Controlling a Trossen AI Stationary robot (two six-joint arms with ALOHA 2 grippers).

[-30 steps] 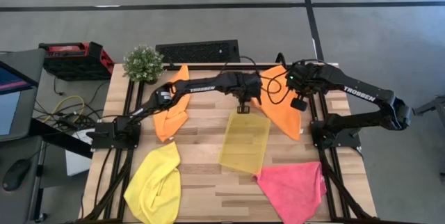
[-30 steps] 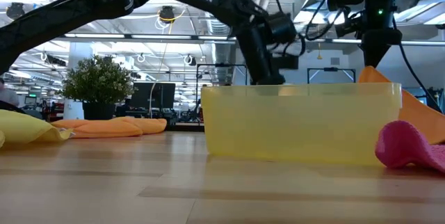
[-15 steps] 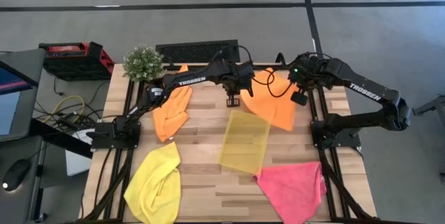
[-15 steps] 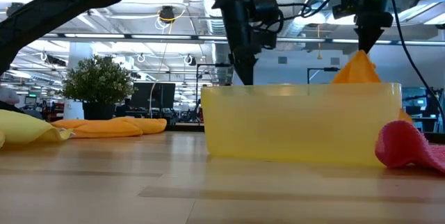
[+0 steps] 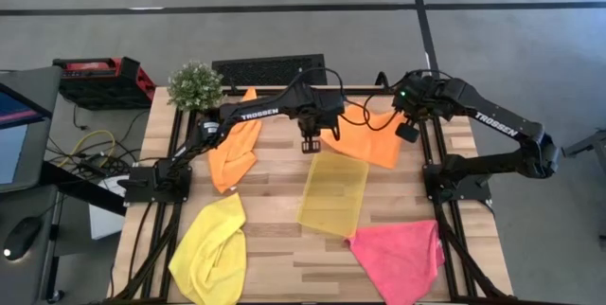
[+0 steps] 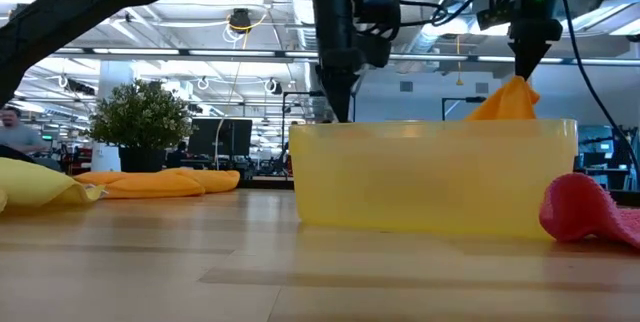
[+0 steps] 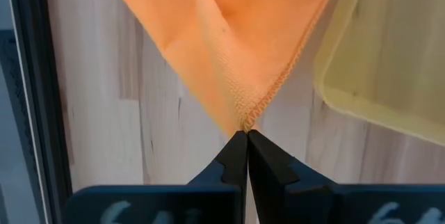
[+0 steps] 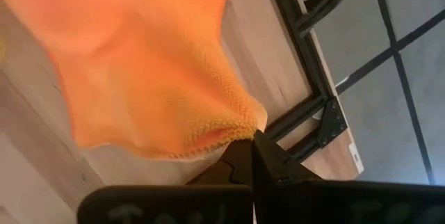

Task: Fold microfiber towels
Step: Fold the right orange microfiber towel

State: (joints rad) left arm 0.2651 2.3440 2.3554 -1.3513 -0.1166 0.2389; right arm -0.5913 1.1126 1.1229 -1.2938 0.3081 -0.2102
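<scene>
An orange towel (image 5: 365, 142) is stretched between my two grippers at the far middle of the table, just beyond the translucent yellow tray (image 5: 333, 192). My left gripper (image 5: 309, 143) is shut on the towel's left corner, and my right gripper (image 5: 402, 121) is shut on its right end. In the low view the towel rises to a peak (image 6: 508, 100) under my right gripper (image 6: 521, 70). A second orange towel (image 5: 234, 150) lies crumpled at the far left. A yellow towel (image 5: 210, 248) lies at the near left and a pink one (image 5: 398, 258) at the near right. My left gripper pinches the very tip of the towel's hemmed corner (image 7: 245, 121) between its two shut fingers, which point down. The cloth fans out from the corner, and a fold runs along it. My right gripper pinches a bunched hemmed edge at the towel's right corner (image 8: 233, 128) between its shut fingers, from above. That end is held well above the table, and the cloth slopes down and away from it.
A potted plant (image 5: 195, 85) and a black keyboard-like grille (image 5: 270, 68) stand at the far edge. The tray hides the table behind it in the low view. Bare wood shows between the tray and the left orange towel.
My left gripper has gone toward the table's left edge with its corner. The orange towel, which hung bunched toward the near right under my right gripper, has been drawn out wide and flatter between the two grippers. My right gripper has stayed about where it was.
</scene>
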